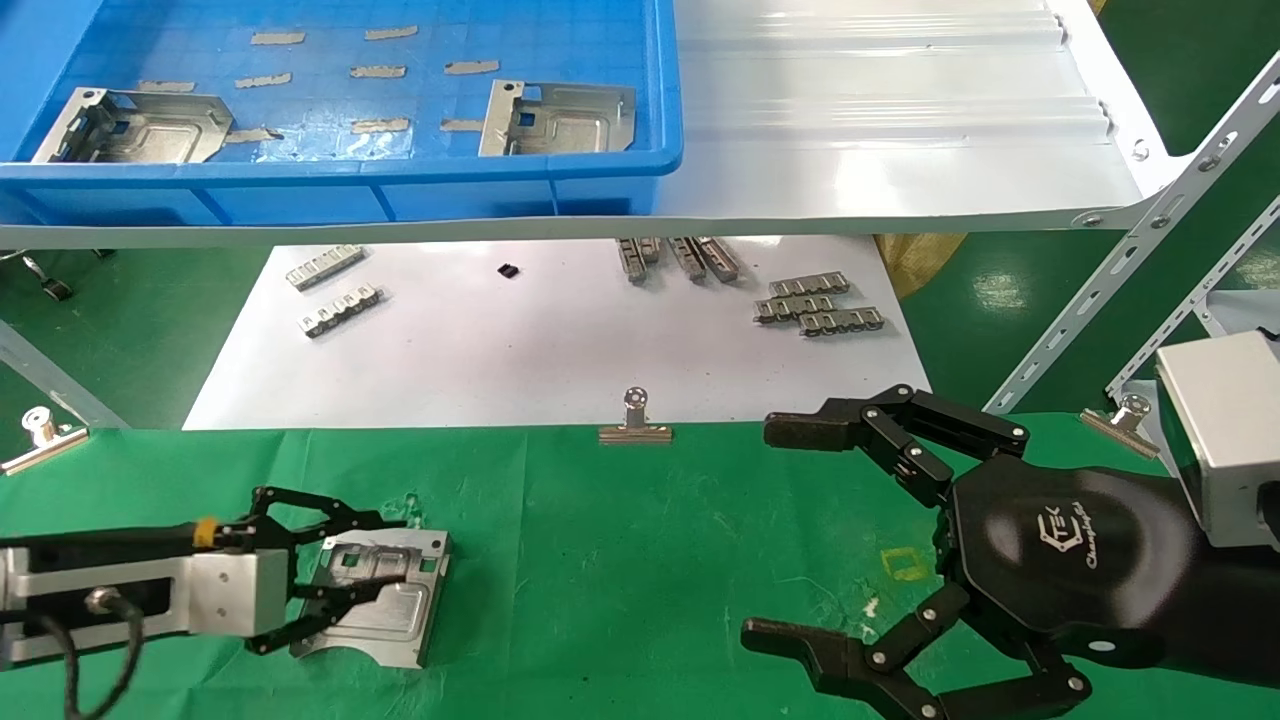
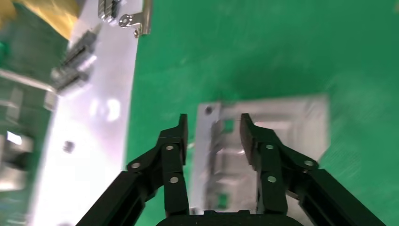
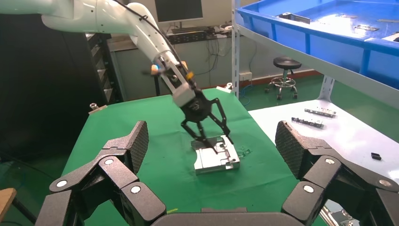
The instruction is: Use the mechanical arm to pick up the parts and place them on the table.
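Observation:
A silvery sheet-metal part (image 1: 392, 612) lies flat on the green table (image 1: 620, 560) at the front left. My left gripper (image 1: 398, 550) is low over it, open, with one finger over the plate's embossed middle and the other just outside its edge. The left wrist view shows the part (image 2: 291, 127) under those spread fingers (image 2: 178, 141). My right gripper (image 1: 765, 532) hovers open and empty over the table's right side. Its wrist view shows the part (image 3: 214, 162) ahead with the left gripper (image 3: 222, 145) on it. Two more parts (image 1: 140, 128) (image 1: 560, 118) lie in the blue bin (image 1: 330, 195).
The bin sits on a glossy white shelf (image 1: 880, 130) above the back of the table. A white sheet (image 1: 560, 350) behind the cloth carries toothed metal strips (image 1: 820, 305) (image 1: 335, 285). Binder clips (image 1: 635, 420) (image 1: 40, 435) (image 1: 1120, 415) hold the cloth's back edge.

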